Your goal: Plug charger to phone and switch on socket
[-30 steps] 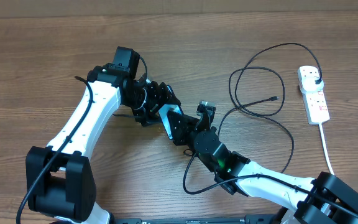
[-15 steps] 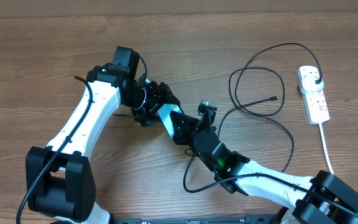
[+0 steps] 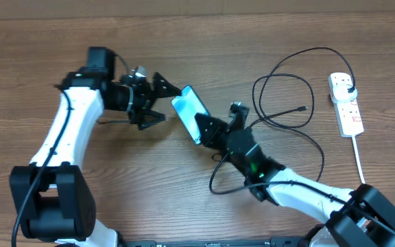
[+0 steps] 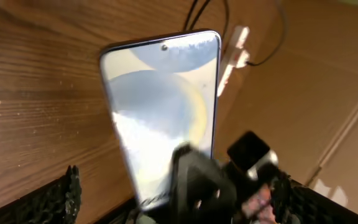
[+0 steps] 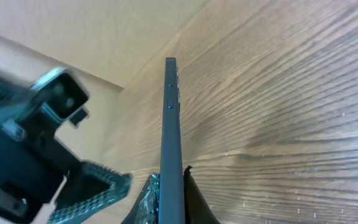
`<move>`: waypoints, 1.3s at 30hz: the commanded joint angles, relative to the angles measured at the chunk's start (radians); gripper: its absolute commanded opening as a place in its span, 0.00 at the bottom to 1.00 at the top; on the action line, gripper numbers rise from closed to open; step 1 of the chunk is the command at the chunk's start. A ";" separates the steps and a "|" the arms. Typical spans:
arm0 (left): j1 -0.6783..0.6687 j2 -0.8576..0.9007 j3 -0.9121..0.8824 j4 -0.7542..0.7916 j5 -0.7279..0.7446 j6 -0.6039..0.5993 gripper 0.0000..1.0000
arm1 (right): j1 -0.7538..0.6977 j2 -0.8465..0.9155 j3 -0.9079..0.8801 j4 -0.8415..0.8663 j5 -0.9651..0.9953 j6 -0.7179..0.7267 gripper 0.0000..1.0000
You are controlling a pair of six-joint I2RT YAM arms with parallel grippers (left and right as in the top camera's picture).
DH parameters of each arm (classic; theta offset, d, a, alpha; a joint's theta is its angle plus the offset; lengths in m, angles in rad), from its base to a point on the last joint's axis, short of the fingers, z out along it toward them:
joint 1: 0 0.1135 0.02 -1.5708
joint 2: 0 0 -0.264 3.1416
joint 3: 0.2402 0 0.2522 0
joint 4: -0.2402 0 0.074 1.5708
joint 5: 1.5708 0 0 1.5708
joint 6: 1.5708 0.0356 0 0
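My left gripper (image 3: 162,101) has just let go and backed off, spread wide and empty, so the phone (image 3: 189,110) now sits pinched by its lower end in my right gripper (image 3: 208,130), apparently clear of the table (image 3: 40,41), freeing my left for the charger (image 3: 286,96).

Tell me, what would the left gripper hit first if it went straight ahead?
Probably the phone: its screen faces the open left gripper, held by the right gripper. The gap between them is hard to judge.
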 commanded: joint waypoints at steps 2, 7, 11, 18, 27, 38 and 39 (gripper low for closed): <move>0.071 -0.062 0.023 -0.059 0.140 0.270 1.00 | -0.091 -0.016 0.023 0.029 -0.250 0.207 0.04; 0.124 -0.147 0.023 -0.202 0.169 0.528 1.00 | -0.143 -0.016 0.023 0.089 -0.423 0.311 0.04; 0.174 -0.244 0.023 -0.320 0.169 0.653 1.00 | -0.162 -0.016 0.023 0.154 -0.493 0.373 0.04; 0.300 -0.470 0.023 -0.488 0.167 0.828 1.00 | -0.164 -0.016 0.023 0.225 -0.572 0.425 0.04; 0.405 -0.663 -0.035 -0.524 0.009 0.835 0.99 | -0.165 -0.016 0.023 0.224 -0.600 0.425 0.04; 0.401 -0.595 -0.500 -0.085 0.391 0.320 1.00 | -0.183 -0.016 0.022 0.223 -0.599 0.425 0.04; 0.400 -0.575 -0.532 -0.077 0.396 0.258 0.99 | -0.183 -0.016 0.022 0.223 -0.581 0.433 0.04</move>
